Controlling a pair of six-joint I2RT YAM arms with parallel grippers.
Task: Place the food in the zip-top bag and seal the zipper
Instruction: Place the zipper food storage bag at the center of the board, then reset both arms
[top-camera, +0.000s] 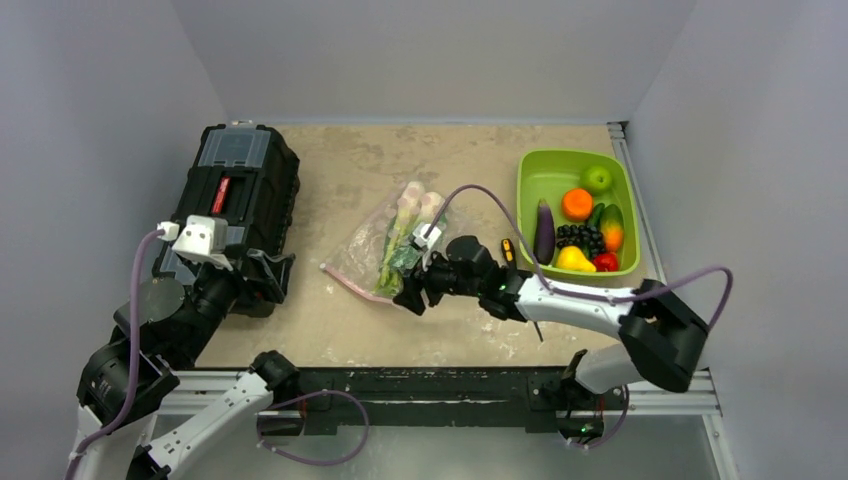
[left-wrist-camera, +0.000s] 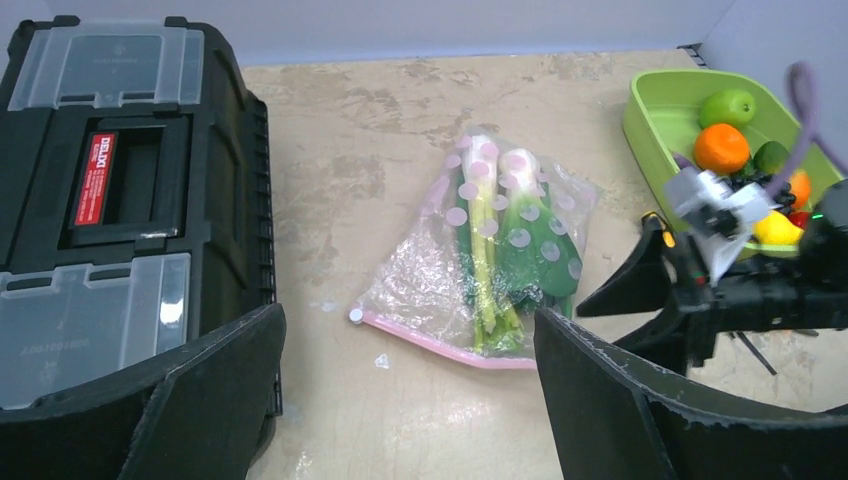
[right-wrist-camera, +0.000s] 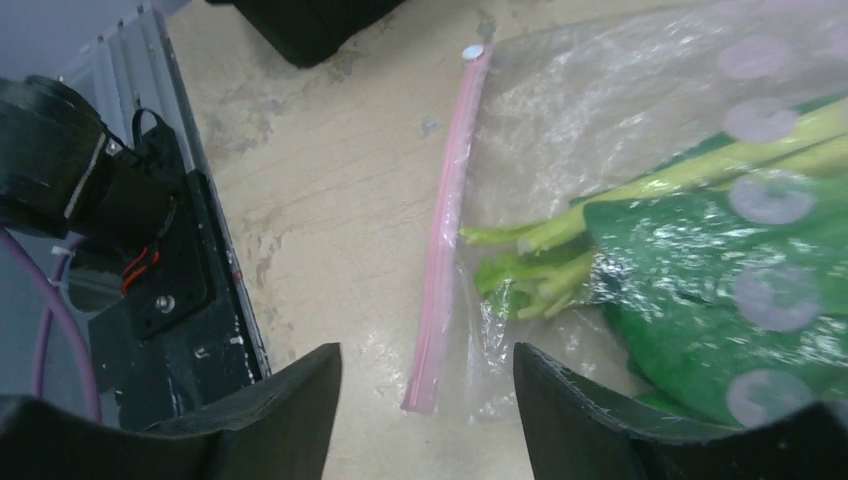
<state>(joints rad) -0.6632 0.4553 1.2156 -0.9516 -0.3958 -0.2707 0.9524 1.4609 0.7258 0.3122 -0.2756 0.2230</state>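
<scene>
Plainly released, the right tool (right-wrist-camera: 428, 362) hangs over the zipper (right-wrist-camera: 446, 225) (left tool (left-wrist-camera: 408, 318) gapes too).

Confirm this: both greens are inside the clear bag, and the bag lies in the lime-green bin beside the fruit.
One thing is wrong. Both greens are inside the clear bag, but the bag lies on the table, left of the lime-green bin, not in it; the top external view shows this.
</scene>
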